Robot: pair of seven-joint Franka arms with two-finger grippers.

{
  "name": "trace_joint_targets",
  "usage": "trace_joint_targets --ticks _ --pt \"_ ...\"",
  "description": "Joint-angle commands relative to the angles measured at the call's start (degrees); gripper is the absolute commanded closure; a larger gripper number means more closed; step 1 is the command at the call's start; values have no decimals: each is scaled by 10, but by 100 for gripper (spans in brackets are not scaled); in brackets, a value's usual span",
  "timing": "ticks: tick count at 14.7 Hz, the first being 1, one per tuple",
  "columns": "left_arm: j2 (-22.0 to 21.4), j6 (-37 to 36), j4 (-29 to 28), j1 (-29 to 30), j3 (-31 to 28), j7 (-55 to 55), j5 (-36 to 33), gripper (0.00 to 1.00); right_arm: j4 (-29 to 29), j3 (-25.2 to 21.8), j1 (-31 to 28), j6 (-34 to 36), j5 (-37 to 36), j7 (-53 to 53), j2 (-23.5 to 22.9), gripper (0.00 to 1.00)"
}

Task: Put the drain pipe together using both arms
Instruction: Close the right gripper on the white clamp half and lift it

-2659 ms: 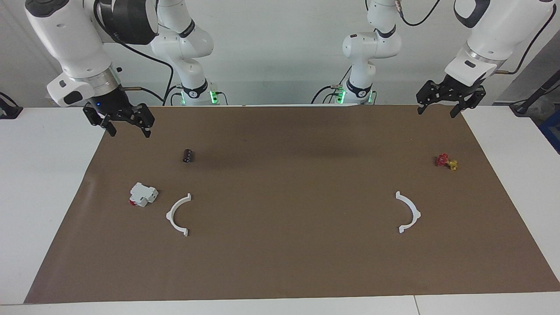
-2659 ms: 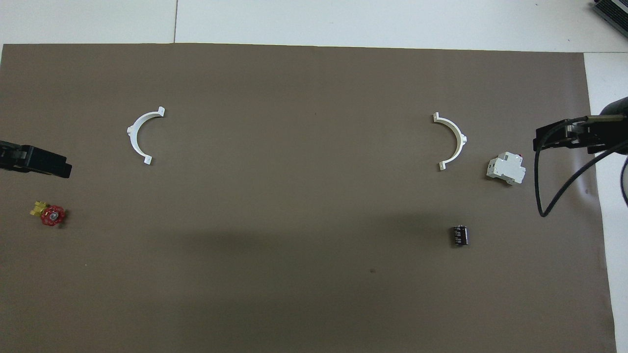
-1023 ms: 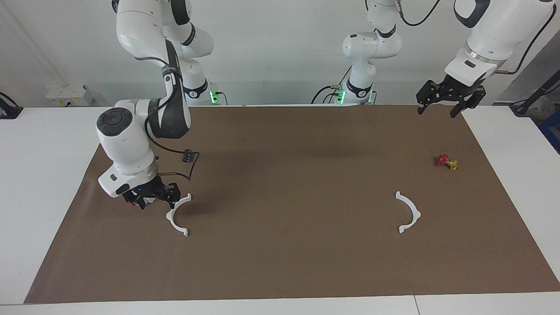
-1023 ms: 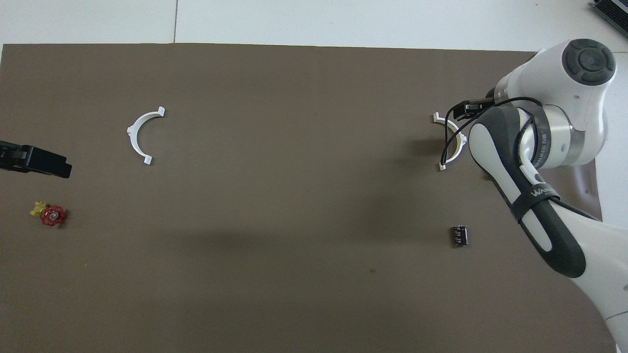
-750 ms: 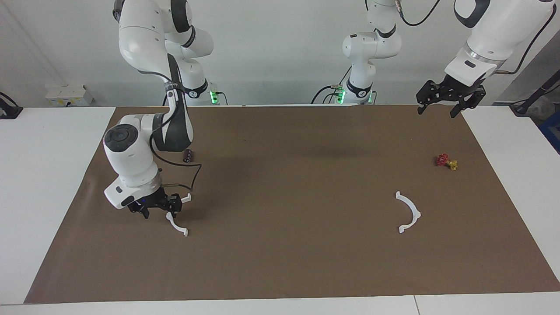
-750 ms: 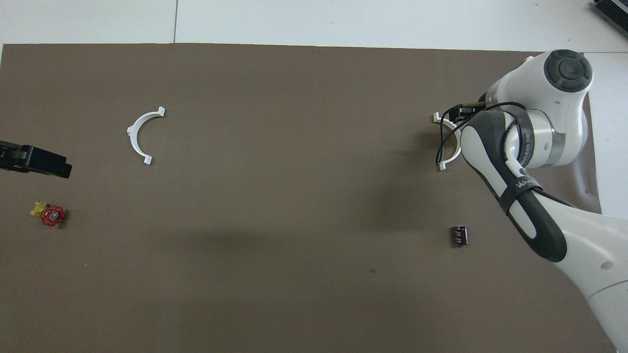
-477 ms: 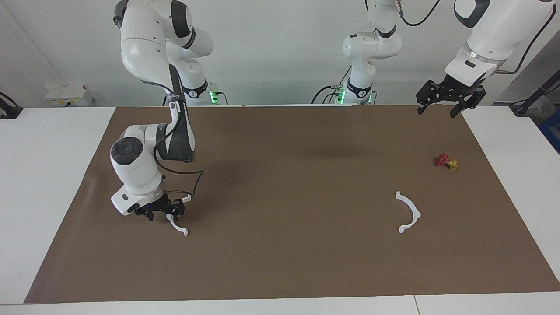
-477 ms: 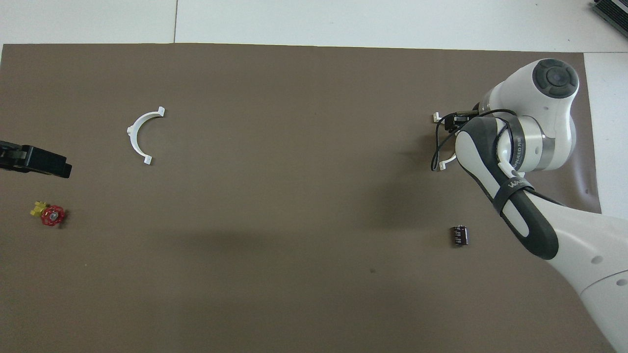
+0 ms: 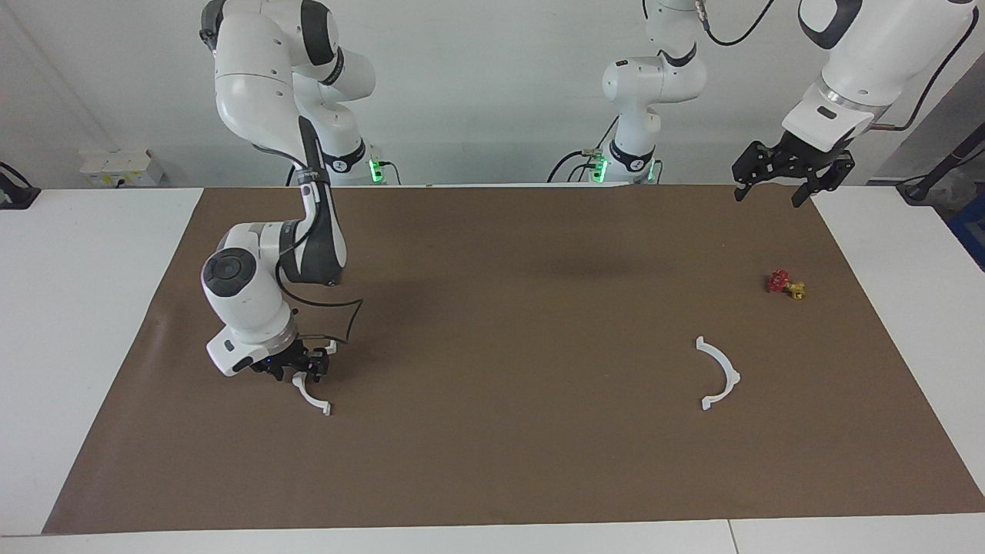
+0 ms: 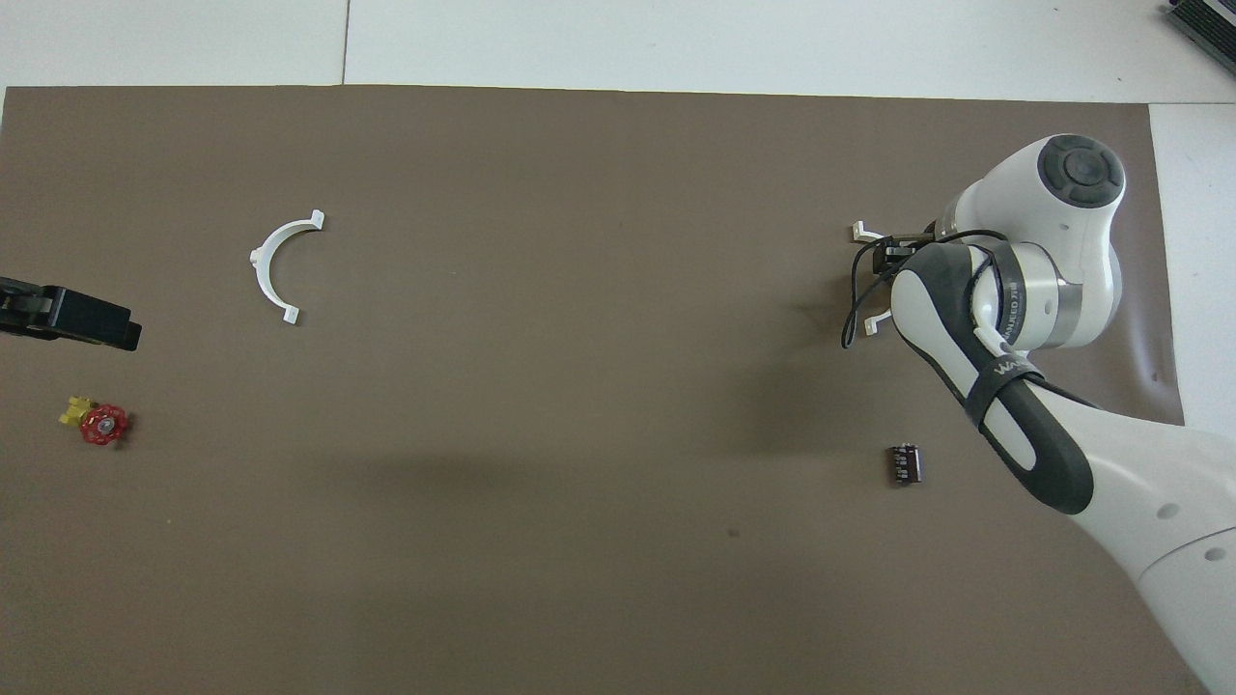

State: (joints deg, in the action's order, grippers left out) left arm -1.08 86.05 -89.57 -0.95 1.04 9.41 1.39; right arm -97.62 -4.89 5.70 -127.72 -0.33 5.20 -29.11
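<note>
The drain pipe is two white half-ring arcs lying apart on the brown mat. One arc (image 9: 313, 400) lies toward the right arm's end; in the overhead view only its two end tabs (image 10: 858, 231) show beside the arm. My right gripper (image 9: 298, 369) is down at this arc's middle, open, with a finger on each side of it. The overhead view shows just a bit of the right gripper (image 10: 893, 253) under the wrist. The other arc (image 9: 724, 374) (image 10: 270, 265) lies alone toward the left arm's end. My left gripper (image 9: 793, 175) (image 10: 68, 317) waits open, raised over the mat's edge.
A small red and yellow valve (image 9: 785, 285) (image 10: 99, 423) lies near the left gripper. A small black cylinder (image 10: 905, 463) lies nearer to the robots than the right gripper. The blocky white part is hidden by the right arm. The brown mat (image 9: 500, 346) covers the table.
The right arm swung in from its raised spot at the mat's edge and came down onto the arc at its end, creeping a little toward the table's middle. The left arm has not moved.
</note>
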Motion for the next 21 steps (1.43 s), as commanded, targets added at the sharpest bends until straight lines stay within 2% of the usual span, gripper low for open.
trace_joint_targets --ticks 1,4,7,8,12,18,21 --pt "-6 -4 -5 6 4 2 -8 0 -28 4 -3 -15 9 7 17 43" --pt "-6 -4 -5 6 4 2 -8 0 -29 4 -3 -13 14 8 18 49" --pt "-6 -4 -5 6 4 2 -8 0 -38 4 -3 -12 20 8 21 61" --pt "-6 -4 -5 6 4 2 -8 0 -38 4 -3 -12 20 8 21 66" --pt "-6 -4 -5 6 4 2 -8 0 -37 4 -2 -12 20 8 21 98" --pt "-6 -4 -5 6 4 2 -8 0 -5 5 8 1 17 10 21 100" --pt "-6 -4 -5 6 4 2 -8 0 39 5 36 67 11 32 23 100"
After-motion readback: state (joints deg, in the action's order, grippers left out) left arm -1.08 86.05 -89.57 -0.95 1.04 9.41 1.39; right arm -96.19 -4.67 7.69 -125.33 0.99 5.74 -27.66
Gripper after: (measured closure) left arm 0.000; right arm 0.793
